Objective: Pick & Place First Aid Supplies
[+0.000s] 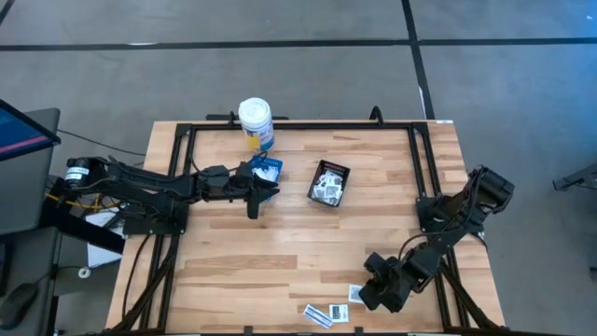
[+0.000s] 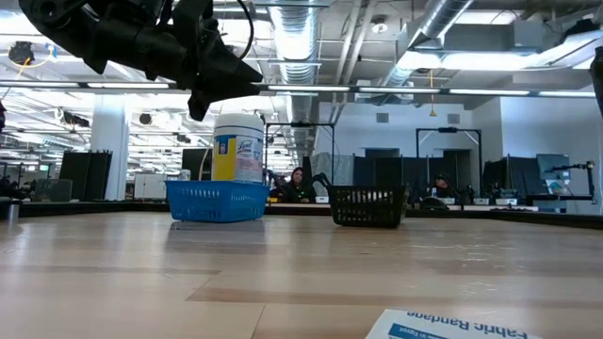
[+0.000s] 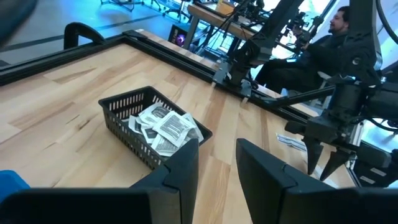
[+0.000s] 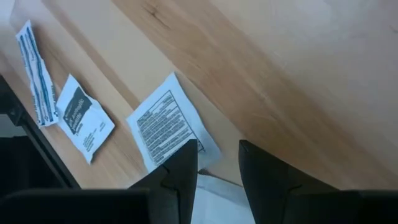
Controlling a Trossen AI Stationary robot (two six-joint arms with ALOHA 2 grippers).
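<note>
Printed with the words "Fabric Bandage", a flat white paper packet (image 2: 466, 326) lies nearest the low camera, at the near edge of the pale wood surface (image 1: 280, 252). Just beside it the right gripper (image 4: 217, 158) hangs low over a squarish packet (image 4: 165, 127) covered in fine dark print, jaws apart and empty. A second squarish packet (image 4: 84, 118) and a narrow blue-striped strip (image 4: 34, 68) lie close by, all thin and papery.

Judging by this, the picking step is in hand: the next move calls for lowering the jaws to pinch the flat packet by an edge, which may be awkward as it lies flush on the wood.

Well apart, toward the far side, a black mesh basket (image 1: 329, 183) already holds a heap of similar packets (image 3: 163, 127). The left gripper (image 3: 217, 162) waits near a blue mesh basket (image 2: 217, 201) and a white bottle (image 1: 256, 121), jaws apart and empty.
</note>
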